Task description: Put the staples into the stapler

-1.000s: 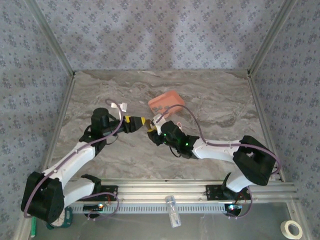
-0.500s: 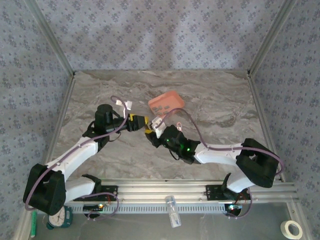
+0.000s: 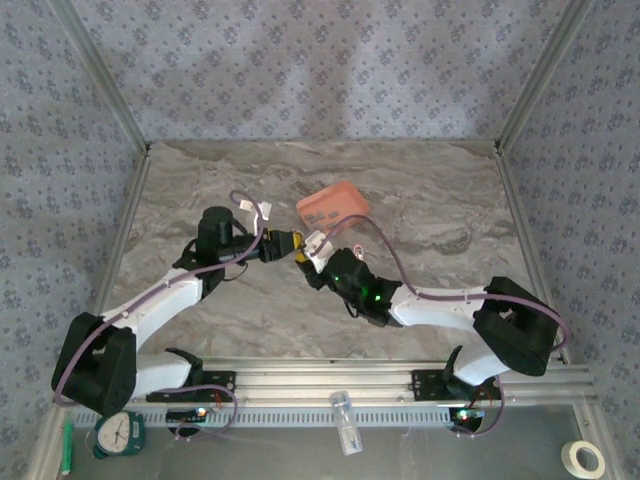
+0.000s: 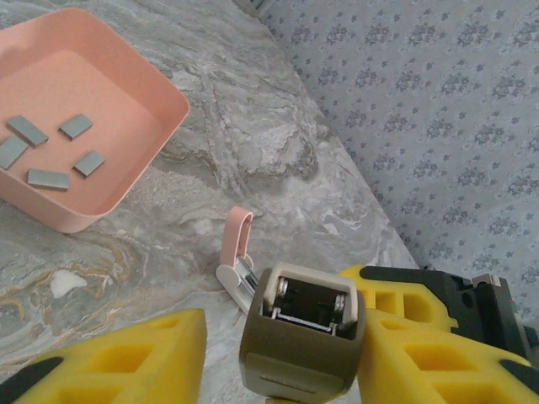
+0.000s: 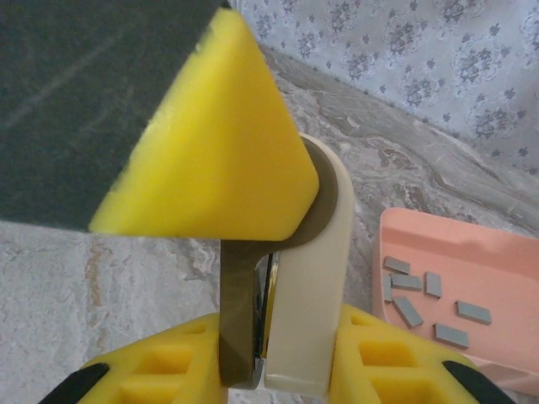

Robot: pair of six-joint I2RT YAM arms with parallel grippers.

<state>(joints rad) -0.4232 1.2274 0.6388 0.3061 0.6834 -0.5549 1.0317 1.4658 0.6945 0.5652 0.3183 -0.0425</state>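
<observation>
My right gripper [image 5: 278,362] is shut on a stapler with an olive-brown top and cream base [image 5: 295,286], held upright above the marble table. My left gripper [image 4: 278,337] straddles that same olive stapler [image 4: 303,332]. Its right finger [image 4: 421,337] touches the stapler, and a gap shows beside its left finger [image 4: 126,358]. A pale pink and white mini stapler [image 4: 238,261] lies open on the table just beyond. Several grey staples [image 4: 48,178] lie in the salmon-pink tray [image 4: 126,172]. The two grippers meet mid-table [image 3: 300,250], in front of the tray [image 3: 332,205].
Patterned walls and aluminium frame rails enclose the table. A clear bottle [image 3: 345,420], a dial gauge [image 3: 120,432] and a tape roll [image 3: 585,458] sit past the near edge. Open marble lies left, right and behind the tray.
My left arm has reached further right to the right gripper, and its jaws have narrowed around the olive stapler. The right arm has shifted slightly, keeping its grip.
</observation>
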